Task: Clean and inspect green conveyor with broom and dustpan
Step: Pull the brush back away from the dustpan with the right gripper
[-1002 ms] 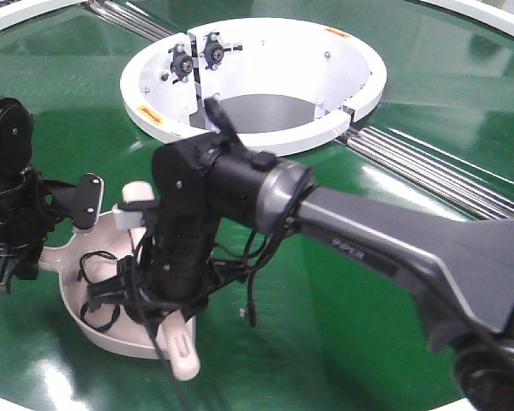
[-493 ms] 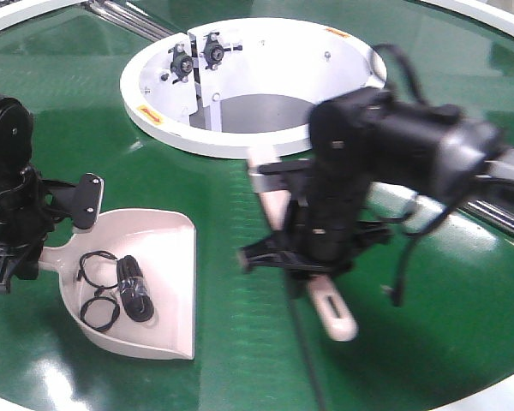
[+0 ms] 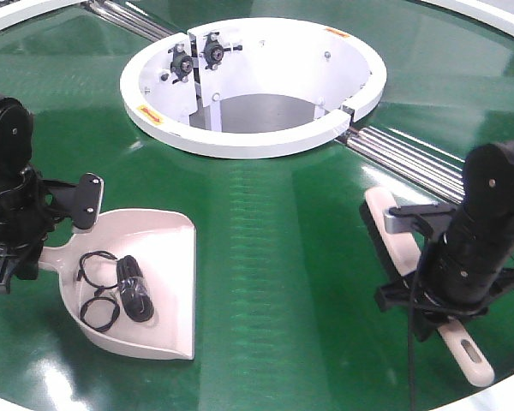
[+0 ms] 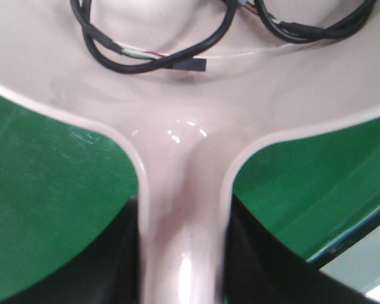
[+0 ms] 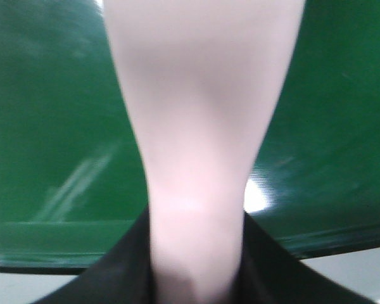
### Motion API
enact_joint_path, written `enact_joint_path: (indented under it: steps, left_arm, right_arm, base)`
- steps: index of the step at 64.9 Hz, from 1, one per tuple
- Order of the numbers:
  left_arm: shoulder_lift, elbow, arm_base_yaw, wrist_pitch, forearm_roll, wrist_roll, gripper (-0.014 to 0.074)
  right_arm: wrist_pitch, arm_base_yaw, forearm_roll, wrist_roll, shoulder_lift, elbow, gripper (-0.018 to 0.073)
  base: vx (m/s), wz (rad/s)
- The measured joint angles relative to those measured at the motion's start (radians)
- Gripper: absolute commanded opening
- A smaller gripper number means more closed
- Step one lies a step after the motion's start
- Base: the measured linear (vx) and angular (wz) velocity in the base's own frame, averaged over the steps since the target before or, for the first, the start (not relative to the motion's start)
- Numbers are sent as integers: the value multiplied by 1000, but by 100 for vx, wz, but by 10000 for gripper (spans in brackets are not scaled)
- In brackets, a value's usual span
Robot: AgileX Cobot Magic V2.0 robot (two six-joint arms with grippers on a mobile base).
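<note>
Both arms hold cleaning tools on the green conveyor [image 3: 265,257].

The left end effector [image 3: 26,257] is clenched on the handle of the dustpan [image 3: 158,244], which sits on the belt at the left with its flat lip facing right. Loops of black cable [image 3: 111,291] lie inside the scoop. The right end effector [image 3: 450,300] is clamped around the middle of the broom [image 3: 469,355], which is low over the belt at the right. Its head is just beside the metal roller strips [image 3: 411,158] and its slotted handle end is near the belt's edge. The white ring opening [image 3: 248,137] lies behind, between the two tools.
</note>
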Motion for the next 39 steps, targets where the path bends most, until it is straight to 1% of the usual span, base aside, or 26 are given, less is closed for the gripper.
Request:
enact_joint_path:
  steps: [10,26,39]
  left_arm:
    - [0,0,0,0,0,0,-6]
    - [0,0,0,0,0,0,-6]
    - [0,0,0,0,0,0,-6]
  right_arm:
    - [-37,-5,-15,-16,0,31,0]
    - [-41,-5,-20,-24,53,31,1]
    - [-41,-5,-24,-27,55,31,4]
  base:
    - [0,0]
    - [0,0]
    - [0,0]
